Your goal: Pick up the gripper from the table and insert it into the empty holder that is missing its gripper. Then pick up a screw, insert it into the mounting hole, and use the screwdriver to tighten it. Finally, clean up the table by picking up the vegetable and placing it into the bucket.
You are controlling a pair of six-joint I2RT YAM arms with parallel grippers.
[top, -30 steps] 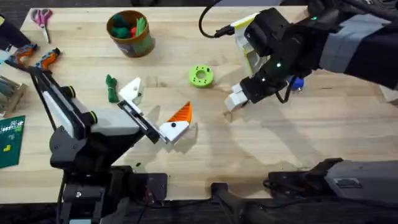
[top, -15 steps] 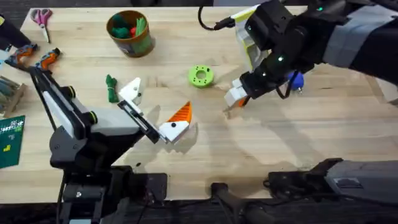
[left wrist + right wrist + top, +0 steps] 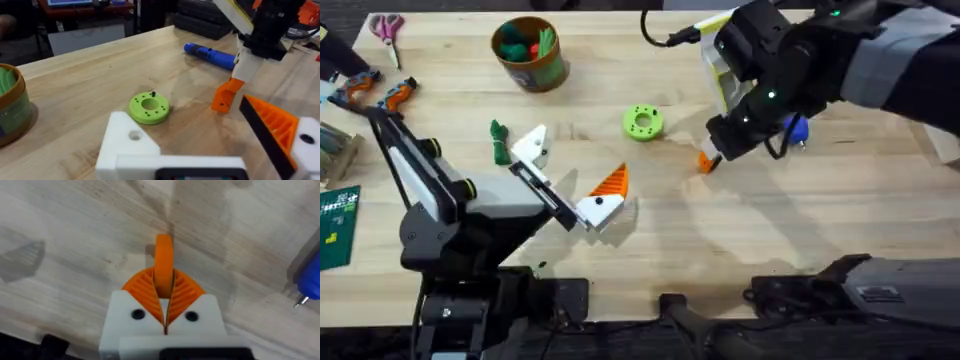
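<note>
My right gripper (image 3: 164, 311) is shut on the small orange gripper (image 3: 163, 264), which sticks out past its ribbed pads just over the table (image 3: 770, 230); it also shows in the overhead view as the orange gripper (image 3: 707, 160). My left gripper (image 3: 567, 177) lies open near the table's middle. One of its fingers is the plain white holder (image 3: 131, 146) with a hole; the other carries an orange wedge (image 3: 272, 125). The blue screwdriver (image 3: 210, 54) lies behind the right gripper. A small dark screw (image 3: 153, 93) stands on the green ring (image 3: 642, 122). The dark green vegetable (image 3: 499, 142) lies left of the holder. The bucket (image 3: 530, 55) stands at the back left.
Scissors (image 3: 387, 28) and orange-handled tools (image 3: 380, 92) lie at the far left, with a green board (image 3: 338, 225) by the left arm's base. The right arm's bulk hangs over the back right of the table.
The right gripper has closed, so less of its white fingers shows from overhead and the orange gripper shows below it. The left arm has not moved.
</note>
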